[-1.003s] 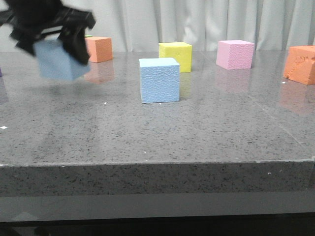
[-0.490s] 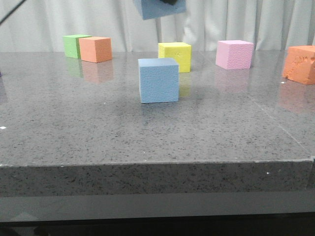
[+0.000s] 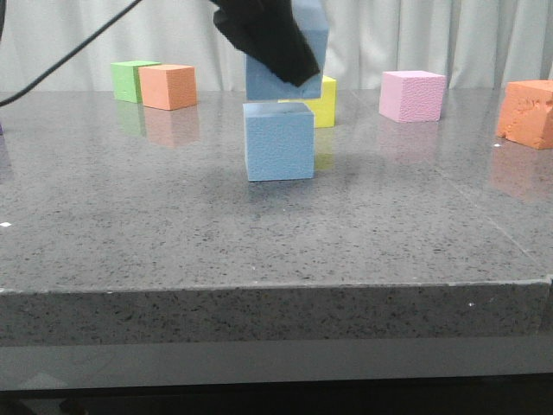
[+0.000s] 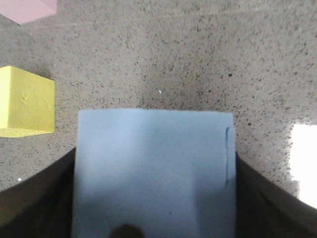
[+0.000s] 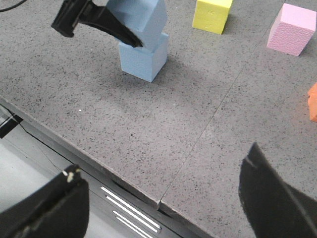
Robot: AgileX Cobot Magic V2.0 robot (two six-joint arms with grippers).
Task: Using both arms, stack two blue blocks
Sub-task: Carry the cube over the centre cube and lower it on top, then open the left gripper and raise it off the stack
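One blue block (image 3: 278, 141) stands on the grey table, mid-centre. My left gripper (image 3: 275, 47), a dark blur with a thin cable, is shut on the other blue block (image 3: 298, 69) and holds it slightly tilted just above the standing one; the two do not appear to touch yet. The right wrist view shows the same: the held block (image 5: 141, 17) over the lower block (image 5: 143, 57). In the left wrist view the held block (image 4: 153, 168) with its groove mark fills the gap between the fingers (image 4: 34, 203). My right gripper (image 5: 163, 203) is wide open and empty over the table's front edge.
A yellow cube (image 3: 327, 104) stands just behind the blue blocks, a pink cube (image 3: 412, 95) to its right. An orange cube (image 3: 168, 86) and a green cube (image 3: 128, 79) are at the back left. Another orange cube (image 3: 527, 112) sits at the right edge.
My left gripper carried the blue block from the far left, up and across, and is lowering it toward the standing blue block. The standing block has not moved.
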